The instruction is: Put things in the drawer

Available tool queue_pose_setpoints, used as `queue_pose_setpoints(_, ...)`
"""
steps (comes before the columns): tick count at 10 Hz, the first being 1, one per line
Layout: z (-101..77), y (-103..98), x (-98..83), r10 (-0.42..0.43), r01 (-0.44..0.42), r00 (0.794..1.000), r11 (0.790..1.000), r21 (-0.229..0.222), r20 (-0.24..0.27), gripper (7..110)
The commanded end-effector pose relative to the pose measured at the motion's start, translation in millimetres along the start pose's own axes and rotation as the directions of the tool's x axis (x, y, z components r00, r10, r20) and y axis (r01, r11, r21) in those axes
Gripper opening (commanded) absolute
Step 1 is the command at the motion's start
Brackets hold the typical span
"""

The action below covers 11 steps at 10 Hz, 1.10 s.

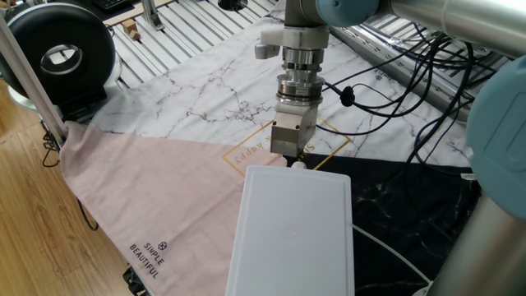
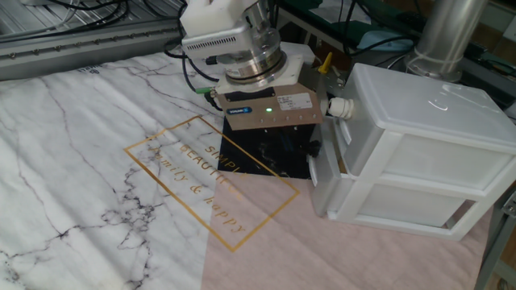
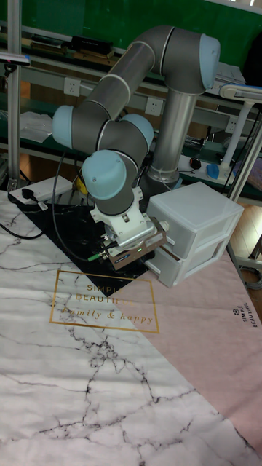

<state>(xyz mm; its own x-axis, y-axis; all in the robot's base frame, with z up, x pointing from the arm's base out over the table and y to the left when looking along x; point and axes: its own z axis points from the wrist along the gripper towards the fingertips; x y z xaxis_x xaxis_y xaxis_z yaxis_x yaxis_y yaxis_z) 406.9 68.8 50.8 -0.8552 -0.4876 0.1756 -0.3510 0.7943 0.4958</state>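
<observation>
Marble cloth (image 2: 89, 153); drawer (image 2: 419, 153) gap visible only beside pincer (image 2: 310, 149)

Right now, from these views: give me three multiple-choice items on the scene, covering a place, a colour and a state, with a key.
1. Where is the gripper?
A. Resting on the flat top of the drawer unit
B. Low over the table, directly in front of the upper drawer
C. Above the round black device

2. What colour is the cloth under the drawer unit?
A. Pink
B. Green
C. Yellow

3. What state is the lower drawer in?
A. Taken out and lying on the cloth
B. Pulled out to its full length
C. Sticking out a little from the unit

Key:
1 B: the gripper hangs beside the front of the upper drawer, not on the drawer unit.
2 A: the pink cloth runs under the unit's base.
3 C: the lower drawer's front stands slightly proud of the unit's body.
</observation>
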Motion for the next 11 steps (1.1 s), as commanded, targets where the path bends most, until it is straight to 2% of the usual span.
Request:
queue_pose_setpoints(1, -2.9, -8, -2.9, 0.016, -0.016, 1.000, 0.999, 0.036, 0.005, 7)
queue_pose_setpoints(3, -9.8, -24, -1.0, 0.006, -0.005, 1.000, 0.996, 0.093, -0.012, 7)
queue_pose_setpoints(4, -15.3, -40, -0.8, -0.009, 0.011, 1.000, 0.989, 0.150, -0.016, 7)
queue_pose_setpoints(5, -19.7, -56, -5.7, -0.027, 0.027, 1.000, 0.978, 0.207, -0.001, 7)
queue_pose_setpoints(6, -21.1, -65, -18.5, -0.049, 0.037, 0.998, 0.970, 0.241, 0.047, 7)
queue_pose_setpoints(7, -19.1, -67, -26.5, -0.094, 0.075, 0.993, 0.968, 0.241, 0.068, 7)
queue_pose_setpoints(8, -12.9, -59, -25.1, -0.110, 0.096, 0.992, 0.975, 0.202, 0.060, 7)
queue_pose_setpoints(9, -2.8, -51, -23.0, -0.104, 0.094, 0.993, 0.981, 0.170, 0.053, 7)
queue_pose_setpoints(10, 9.6, -36, -24.1, -0.080, 0.073, 0.995, 0.990, 0.120, 0.060, 7)
queue_pose_setpoints(11, 18.0, -33, -20.4, -0.067, 0.062, 0.997, 0.991, 0.117, 0.045, 7)
